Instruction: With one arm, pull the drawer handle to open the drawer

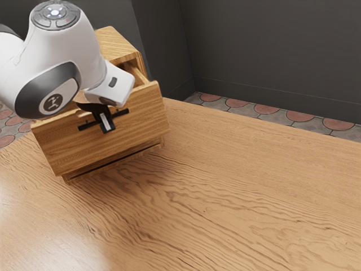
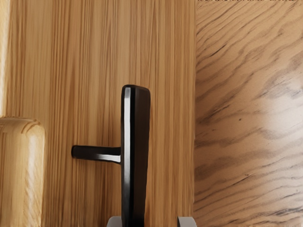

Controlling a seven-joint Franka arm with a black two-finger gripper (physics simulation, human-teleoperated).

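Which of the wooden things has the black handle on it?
The drawer, pulled partway out of the cabinet. Its front carries the black handle; the cabinet top and table are bare wood.

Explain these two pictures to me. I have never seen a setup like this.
This is a simulated scene. The white machine is a robot arm ending in a black gripper. One picture comes from a camera beside the arm, the other from a camera on its hand. On the wooden table stands a small wooden cabinet with one drawer, pulled partly out. The gripper is at the drawer's black handle. The hand picture shows that handle close up against the drawer front.
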